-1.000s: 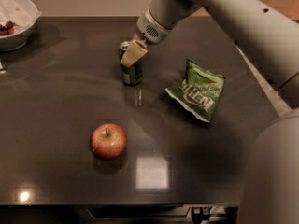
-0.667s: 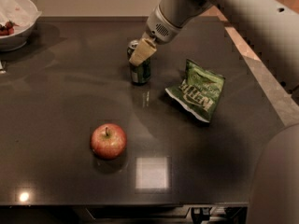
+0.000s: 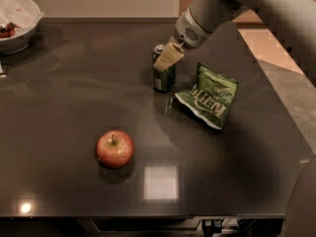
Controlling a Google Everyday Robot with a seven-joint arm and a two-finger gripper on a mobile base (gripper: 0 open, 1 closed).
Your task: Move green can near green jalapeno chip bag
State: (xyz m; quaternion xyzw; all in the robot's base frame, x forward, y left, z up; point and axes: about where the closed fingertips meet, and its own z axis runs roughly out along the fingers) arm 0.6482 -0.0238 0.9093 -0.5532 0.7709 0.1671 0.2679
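Toward the far edge of the dark worktop [image 3: 74, 93], right of centre, the green can [image 3: 164, 77] stands upright. The gripper [image 3: 168, 58] reaches down from the far right corner, its jaws apparently pinching the can's top. The green chip bag [image 3: 210, 97] lies just beside the can, toward the right edge. Its white letters seem to read "Kettle". The can's label is unreadable.

Seemingly a kitchen: dark countertop [image 3: 74, 83], food bowl [image 3: 19, 39], apple [image 3: 114, 149], the jaws gripping the green can [image 3: 165, 79] mid-counter.
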